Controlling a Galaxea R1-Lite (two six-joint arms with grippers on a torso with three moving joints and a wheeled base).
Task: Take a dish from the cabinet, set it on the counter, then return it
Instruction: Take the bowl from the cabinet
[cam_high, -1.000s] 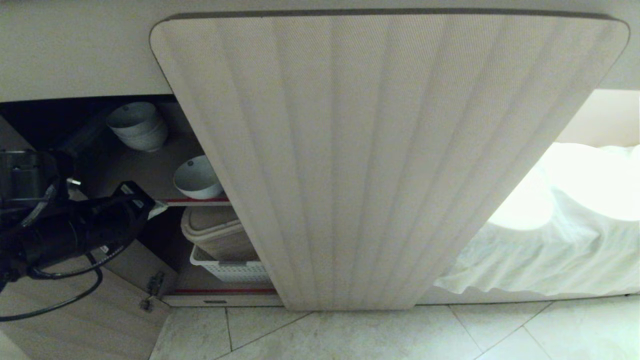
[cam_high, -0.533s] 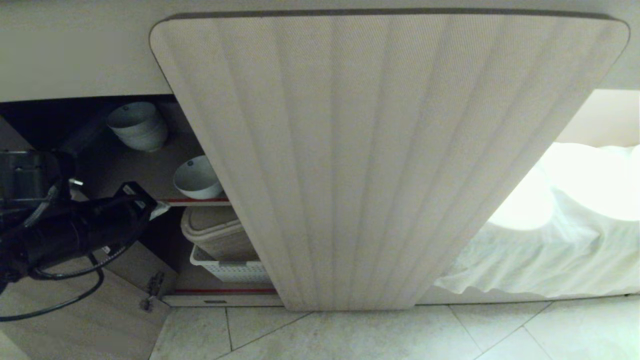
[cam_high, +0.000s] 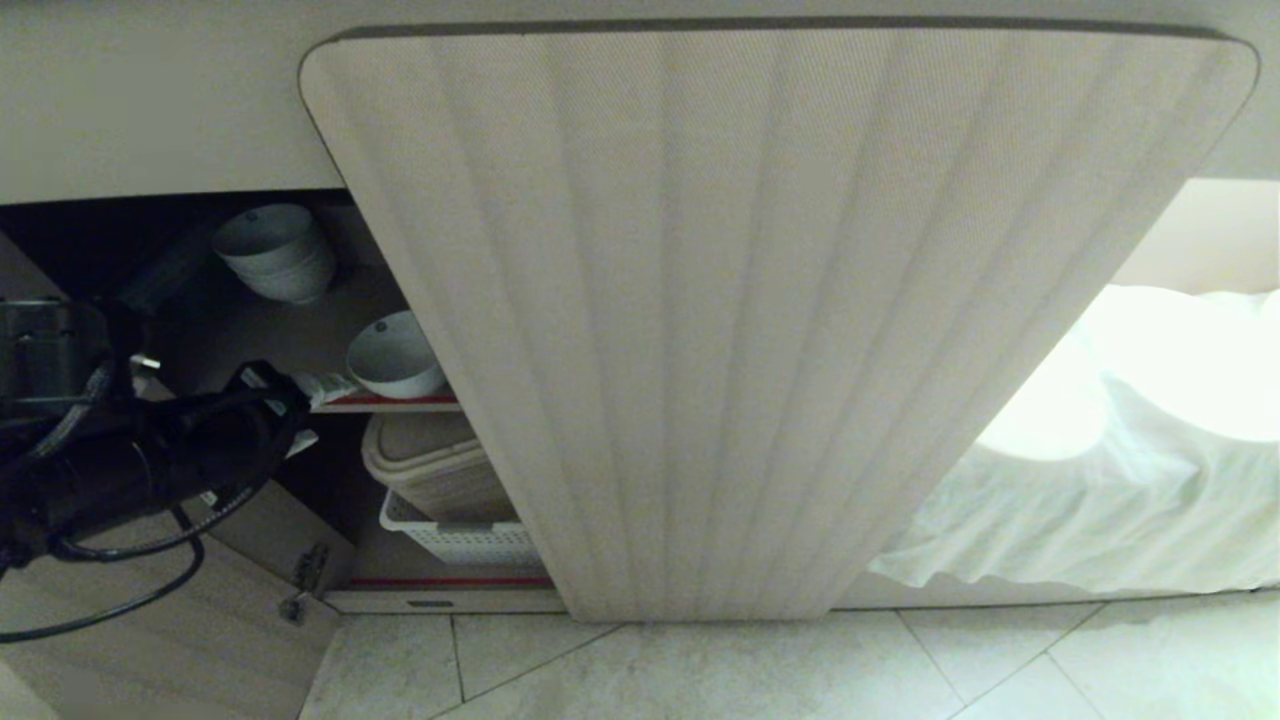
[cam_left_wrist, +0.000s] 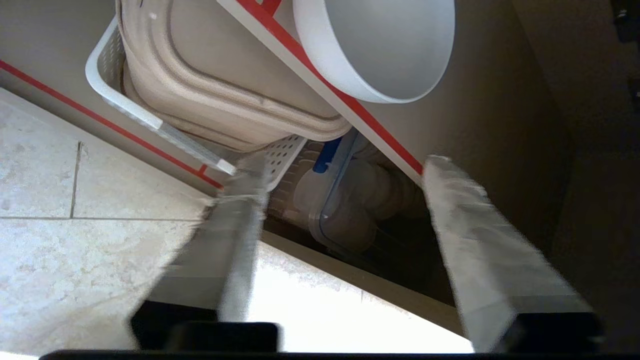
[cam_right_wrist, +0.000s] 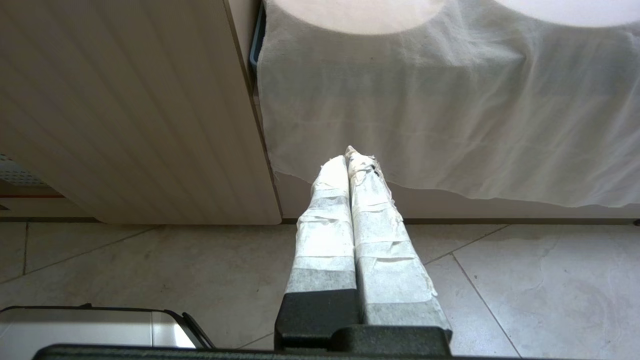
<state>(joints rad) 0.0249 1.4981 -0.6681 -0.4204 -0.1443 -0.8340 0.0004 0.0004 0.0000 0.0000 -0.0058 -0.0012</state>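
The dish, a small white bowl, sits on the cabinet's upper shelf, just behind its red-taped edge. In the left wrist view the dish lies beyond the fingertips, apart from them. My left gripper hangs in front of the shelf edge, left of the dish and slightly lower. It is open with nothing between its taped fingers. My right gripper is shut and empty, parked low over the floor. The counter's top is out of view.
The fluted panel stands across the middle. A stack of white bowls sits deeper on the shelf. Below, a beige lidded box rests in a white basket. A white cloth hangs at right.
My left gripper has opened; one white fingertip now shows by the shelf edge close to the dish. The dish and the arm have stayed put.
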